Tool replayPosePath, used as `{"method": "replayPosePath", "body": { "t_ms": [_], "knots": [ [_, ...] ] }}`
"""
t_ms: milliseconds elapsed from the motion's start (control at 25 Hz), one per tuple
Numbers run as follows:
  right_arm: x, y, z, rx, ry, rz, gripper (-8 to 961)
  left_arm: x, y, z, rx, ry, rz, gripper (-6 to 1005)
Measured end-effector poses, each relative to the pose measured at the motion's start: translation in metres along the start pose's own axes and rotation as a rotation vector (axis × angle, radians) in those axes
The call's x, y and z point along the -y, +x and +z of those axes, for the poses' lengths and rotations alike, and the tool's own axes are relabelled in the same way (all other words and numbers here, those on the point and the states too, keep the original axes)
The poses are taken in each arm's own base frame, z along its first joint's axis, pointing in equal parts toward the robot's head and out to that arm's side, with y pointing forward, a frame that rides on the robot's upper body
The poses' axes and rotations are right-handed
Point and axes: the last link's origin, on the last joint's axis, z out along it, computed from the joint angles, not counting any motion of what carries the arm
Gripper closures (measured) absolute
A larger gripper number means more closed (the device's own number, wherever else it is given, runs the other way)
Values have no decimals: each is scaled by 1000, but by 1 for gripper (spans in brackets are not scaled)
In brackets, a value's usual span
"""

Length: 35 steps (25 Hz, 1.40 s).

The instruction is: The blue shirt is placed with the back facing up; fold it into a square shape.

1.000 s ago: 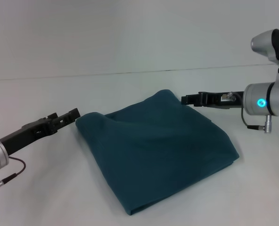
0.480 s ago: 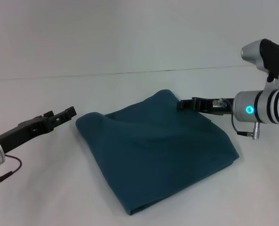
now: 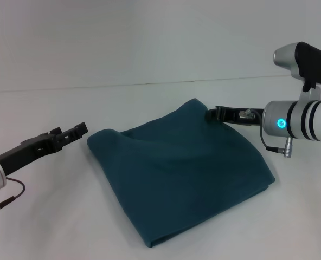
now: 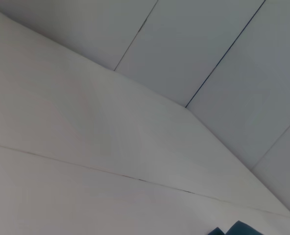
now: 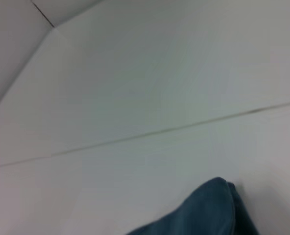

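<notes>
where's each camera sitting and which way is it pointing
Head view: from the robot's head, looking down at the blue shirt on the white table; left pincer and right pincer show.
Left wrist view: looks across the table to the wall; no fingers show.
Right wrist view: same, no fingers show.
All three share the shirt.

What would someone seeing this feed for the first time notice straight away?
The blue shirt dominates: a dark teal bundle folded into a rough square at the centre of the white table. The right gripper sits at its far right corner, up against the cloth, while the left gripper hangs just off the shirt's left corner, apart from it.
</notes>
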Motion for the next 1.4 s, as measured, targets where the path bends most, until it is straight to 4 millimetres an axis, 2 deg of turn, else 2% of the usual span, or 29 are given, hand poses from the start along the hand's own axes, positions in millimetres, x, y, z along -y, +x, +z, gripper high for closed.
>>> {"method": "replayPosePath", "body": {
  "t_ms": [240, 440, 760, 1120, 1320, 1400],
  "knots": [
    [-3, -4, -1, 56, -41, -41, 917, 2, 0, 0, 0, 11, 1, 48],
    [-8, -11, -3, 102, -73, -85, 944, 1, 0, 1, 3, 9, 5, 48],
    [-9, -17, -5, 127, -78, -131, 944, 1, 0, 0, -2, 11, -2, 48],
    [12, 3, -7, 109, -8, -76, 940, 2, 0, -1, -4, 13, -5, 49],
    [21, 4, -14, 137, 10, -52, 924, 2, 0, -1, -5, 14, -5, 49],
    [25, 0, -19, 175, 13, -44, 766, 2, 0, 0, -5, 16, -5, 49]
  ]
}}
